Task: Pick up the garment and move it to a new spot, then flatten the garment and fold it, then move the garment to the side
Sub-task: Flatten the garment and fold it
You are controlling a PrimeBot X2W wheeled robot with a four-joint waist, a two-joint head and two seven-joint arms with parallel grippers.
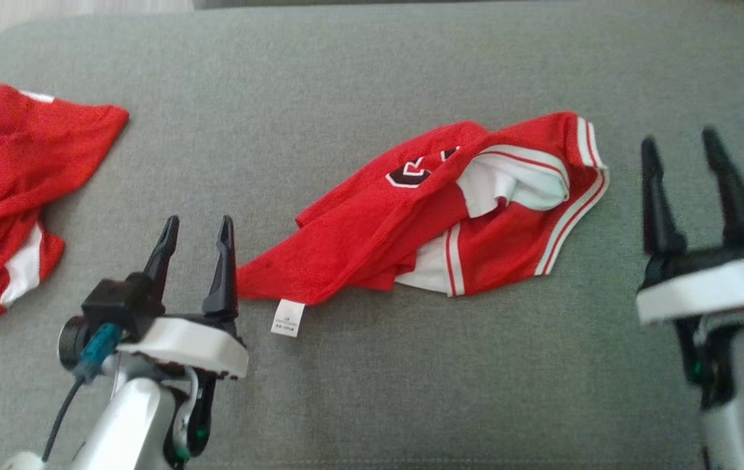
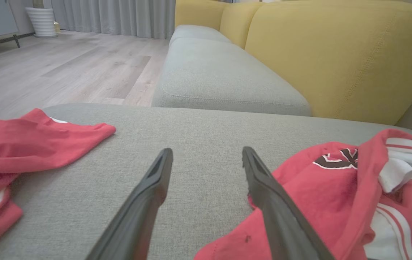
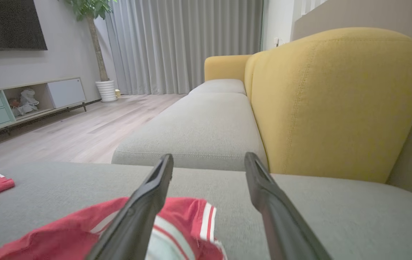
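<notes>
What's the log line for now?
garment: crumpled on cushion | left hand: open, empty, by its left corner | right hand: open, empty, off its right edge | next: probably flatten

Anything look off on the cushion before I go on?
Yes: the red garment lies bunched and folded over itself on the grey cushion, white inside showing, care label poking out at its near edge. A second red garment sits crumpled at the left.

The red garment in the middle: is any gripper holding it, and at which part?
Nothing is held. The left gripper and the right gripper stand open beside the garment.
</notes>
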